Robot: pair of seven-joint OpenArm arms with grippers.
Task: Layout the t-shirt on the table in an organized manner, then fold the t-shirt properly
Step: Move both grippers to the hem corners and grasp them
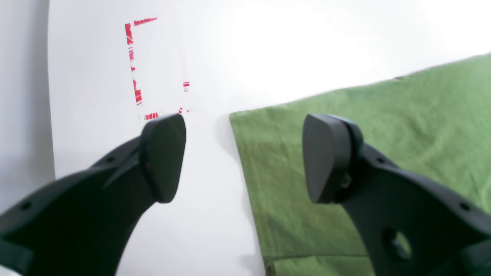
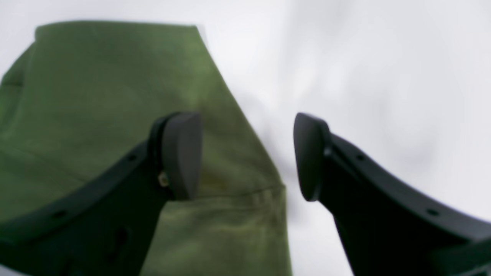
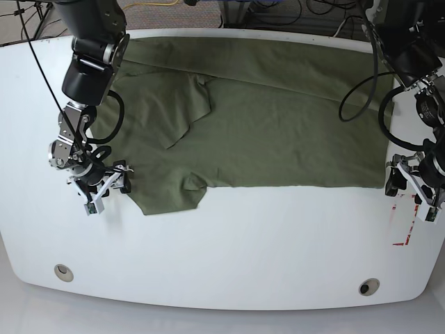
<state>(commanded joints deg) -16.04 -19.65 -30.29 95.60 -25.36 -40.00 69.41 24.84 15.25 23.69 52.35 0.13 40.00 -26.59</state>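
Near edge of the table (image 3: 222, 278): we note 2 grommets (image 3: 63, 272). Midway, the right gripper (image 3: 104, 182) and left gripper (image 3: 410, 184) flank the t-shirt (image 3: 278, 125), both spread wide, empty. Red tape (image 3: 407, 226) beside the left. Shirt lies spread toward the far edge.

A tangle of black cables (image 3: 278, 12) lay across the top of the base frame, from its middle toward the upper right, on speckled grey carpet (image 3: 177, 17). A yellow cord (image 3: 149, 4) ran along the very top edge, left of centre. More thin dark wires (image 3: 24, 7) crossed the upper left corner. Pale grey floor (image 3: 222, 324) filled the bottom strip of that frame. In the left wrist view, a blurred grey band (image 1: 23, 96) ran down the left edge.
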